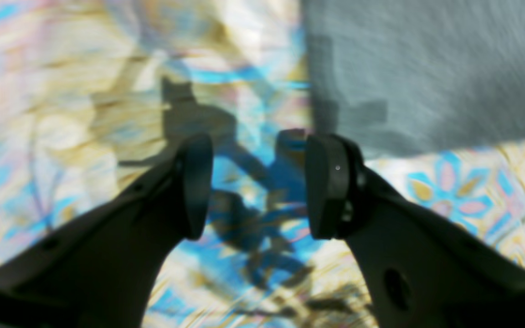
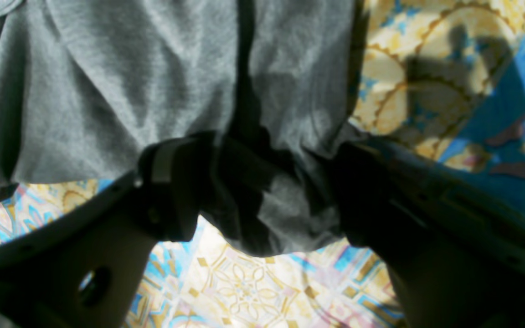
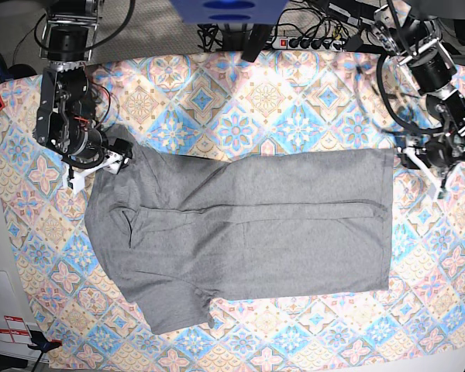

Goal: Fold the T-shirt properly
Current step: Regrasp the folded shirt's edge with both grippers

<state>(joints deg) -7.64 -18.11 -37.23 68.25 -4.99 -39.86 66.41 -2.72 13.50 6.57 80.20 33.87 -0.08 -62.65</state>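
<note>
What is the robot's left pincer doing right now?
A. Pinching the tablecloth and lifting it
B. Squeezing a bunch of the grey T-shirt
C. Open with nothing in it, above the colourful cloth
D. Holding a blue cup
C: in its own wrist view the left pincer stands open with only the patterned tablecloth showing in the gap, and the T-shirt edge lies just beyond it, not gripped.
</note>
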